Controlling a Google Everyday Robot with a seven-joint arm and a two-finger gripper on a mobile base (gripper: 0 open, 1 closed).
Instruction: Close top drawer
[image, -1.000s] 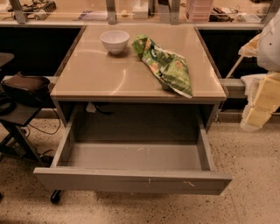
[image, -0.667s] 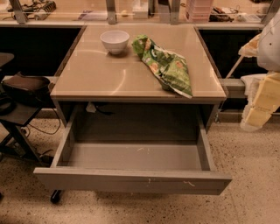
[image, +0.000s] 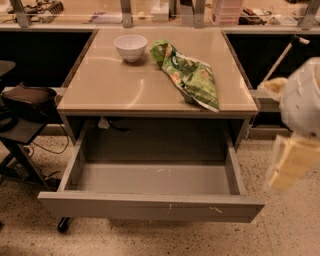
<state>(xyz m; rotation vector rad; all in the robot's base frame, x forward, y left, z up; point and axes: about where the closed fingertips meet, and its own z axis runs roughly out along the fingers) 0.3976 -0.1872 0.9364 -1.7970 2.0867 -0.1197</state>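
The top drawer (image: 150, 206) is a wide grey metal drawer, pulled far out from under the table, and it looks empty inside. Its flat front has small white scuffs right of centre. My gripper (image: 289, 161) is the cream-coloured part hanging under the white arm (image: 302, 97) at the right edge. It is to the right of the drawer's right side wall, well above the drawer and apart from it.
The beige table (image: 115, 90) above the drawer carries a white bowl (image: 130, 47) and a green snack bag (image: 192, 75). A dark chair with a bag (image: 27, 100) stands at the left. A counter with clutter (image: 160, 12) runs behind.
The arm and gripper have moved down at the right edge, closer to the drawer's level. The drawer has not moved.
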